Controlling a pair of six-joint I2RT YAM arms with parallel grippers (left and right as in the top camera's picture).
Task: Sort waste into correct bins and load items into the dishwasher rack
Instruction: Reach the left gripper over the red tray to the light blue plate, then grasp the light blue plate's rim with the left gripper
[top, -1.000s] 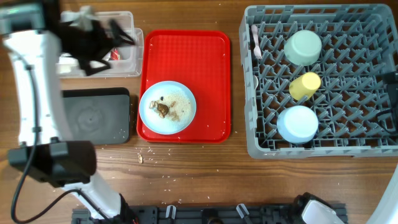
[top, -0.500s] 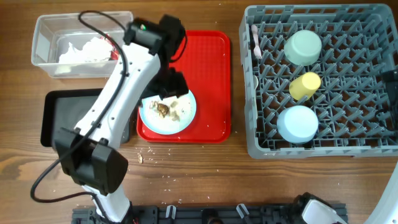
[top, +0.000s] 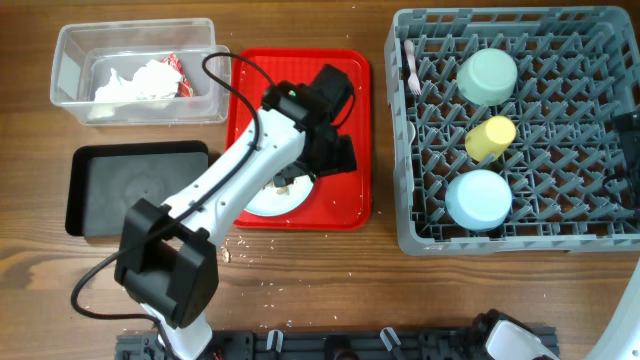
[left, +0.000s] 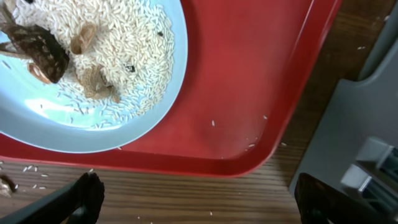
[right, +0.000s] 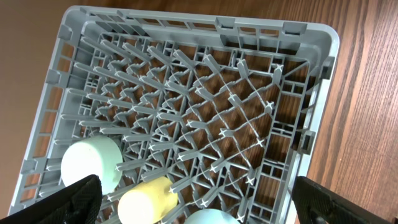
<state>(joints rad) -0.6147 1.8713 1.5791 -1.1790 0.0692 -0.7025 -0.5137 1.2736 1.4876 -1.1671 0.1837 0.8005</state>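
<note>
Left end effector (left: 198, 191): fingers spread wide with nothing between them, poised low over the near edge of the red serving tray (left: 249, 81). Just ahead of it and to one side sits the light blue plate (left: 56, 124), carrying rice grains and brown food scraps (left: 37, 46); it is judged neither cleared nor racked. A few crumbs (top: 226, 254) lie on the desk (top: 330, 280) just off the tray. Further out, the black tray (top: 140, 190) shows no contents. The clear tub (top: 65, 70) beyond it holds the napkin (top: 125, 82) and wrapper (top: 172, 72), so the paper waste is judged sorted. Farthest away, the dishwasher rack (top: 520, 240) holds the pale green bowl (top: 487, 75), yellow cup (top: 490, 137), light blue bowl (top: 478, 198) and a utensil (top: 410, 65). Right end effector (right: 196, 199), above the rack, is also wide open and empty. Obscured: the arm covers most of the plate in the overhead view, and the wrist view crops it. Whether both spoon and fork are racked cannot be told.
</note>
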